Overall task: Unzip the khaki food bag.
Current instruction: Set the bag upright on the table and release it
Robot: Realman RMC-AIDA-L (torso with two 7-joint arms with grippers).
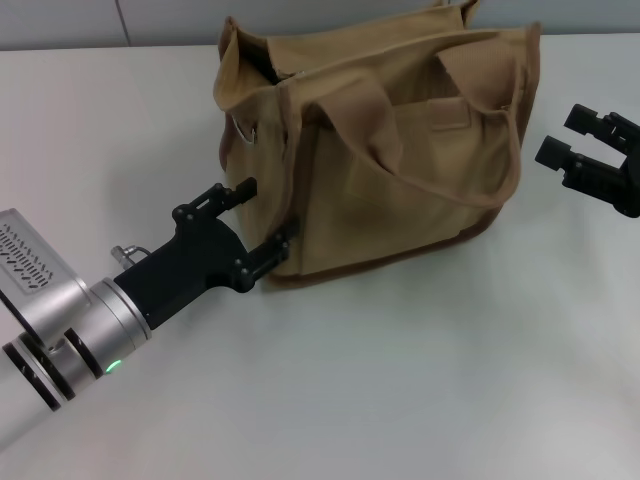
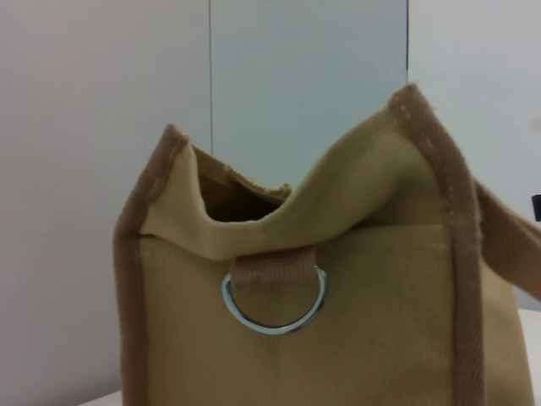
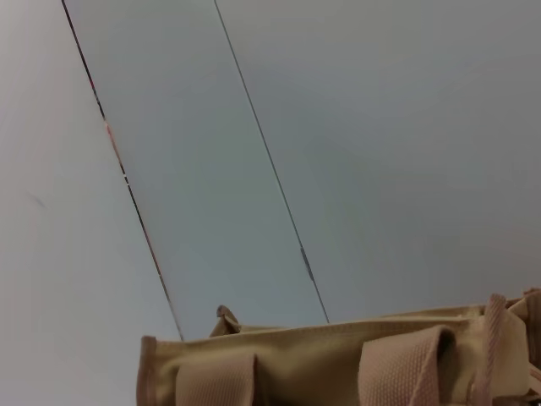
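The left arm (image 1: 60, 330) is silver with a green light, its fingers (image 1: 240, 190) black.

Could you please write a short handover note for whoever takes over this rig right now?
Left gripper: open, at the lower left end of the khaki food bag, one finger near the bottom corner trim, holding nothing.
Right gripper: open, hovering apart from the bag's right end.
The bag stands upright on the white table, handles drooping over the front; a metal D-ring hangs on the left end panel.
Done: the top gapes at the left end; how far the zipper has run cannot be told.
Left: confirm the zipper state and finish unzipping if needed.
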